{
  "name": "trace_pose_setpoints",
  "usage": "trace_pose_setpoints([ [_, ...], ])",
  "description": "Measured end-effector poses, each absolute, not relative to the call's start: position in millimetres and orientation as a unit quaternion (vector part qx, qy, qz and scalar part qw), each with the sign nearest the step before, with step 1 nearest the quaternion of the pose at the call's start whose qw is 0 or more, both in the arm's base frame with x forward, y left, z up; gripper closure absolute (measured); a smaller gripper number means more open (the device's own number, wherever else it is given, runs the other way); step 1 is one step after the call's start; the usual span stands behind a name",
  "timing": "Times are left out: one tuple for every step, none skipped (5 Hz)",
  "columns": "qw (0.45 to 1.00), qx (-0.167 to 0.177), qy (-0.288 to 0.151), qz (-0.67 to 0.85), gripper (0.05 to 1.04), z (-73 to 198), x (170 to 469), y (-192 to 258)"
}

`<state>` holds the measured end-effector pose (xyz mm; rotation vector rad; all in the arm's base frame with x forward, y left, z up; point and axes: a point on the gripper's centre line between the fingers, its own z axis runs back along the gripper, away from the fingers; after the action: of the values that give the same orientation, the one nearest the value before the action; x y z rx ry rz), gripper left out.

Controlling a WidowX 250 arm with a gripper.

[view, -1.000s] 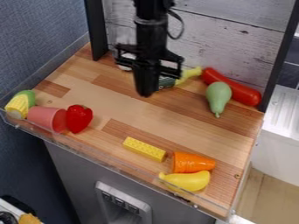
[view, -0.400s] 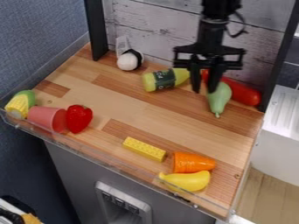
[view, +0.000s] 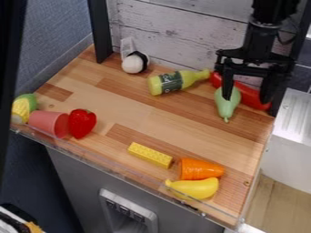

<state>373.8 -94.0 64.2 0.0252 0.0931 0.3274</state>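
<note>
The gripper (view: pixel 247 97) hangs at the back right of the wooden surface, open, its two fingers spread apart. Its left finger overlaps the top of a green pear-shaped toy (view: pixel 227 104) in the view, and its right one stands by the right end of a long red toy (view: pixel 251 97); whether either is touched I cannot tell. Left of them lies a yellow-green bottle (view: pixel 157 85) with a dark label. A white and black round toy (view: pixel 132 64) is at the back left.
Front left: corn (view: pixel 22 107), pink cup (view: pixel 45 122), red pepper (view: pixel 81 123). Front right: yellow brick (view: pixel 150 155), orange carrot piece (view: pixel 200 169), yellow banana (view: pixel 195 187). A clear lip (view: pixel 121 167) edges the front; a grey-white wooden wall (view: pixel 176 32) stands behind.
The gripper has moved right from above the bottle to the pear and the red toy, and its fingers have spread. A dark upright shape has come in at the left edge.
</note>
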Motion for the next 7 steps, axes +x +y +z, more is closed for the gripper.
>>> trace_pose_setpoints([
  [0.993, 0.01, 0.037, 0.11, 0.084, 60.9, 376.3, -99.2],
  [0.996, 0.013, 0.035, 0.083, 0.085, 50.7, 377.3, -101.3],
  [0.995, 0.014, 0.038, 0.089, 0.085, 35.2, 376.2, -101.0],
  [0.992, 0.014, 0.037, 0.121, 0.087, 21.9, 376.5, -101.6],
  [0.985, 0.015, 0.037, 0.17, 0.089, 11.7, 376.3, -101.7],
  [0.978, 0.014, 0.032, 0.206, 0.149, 10.3, 377.5, -101.4],
  [0.976, 0.014, 0.031, 0.214, 0.432, 9.9, 377.7, -102.1],
])
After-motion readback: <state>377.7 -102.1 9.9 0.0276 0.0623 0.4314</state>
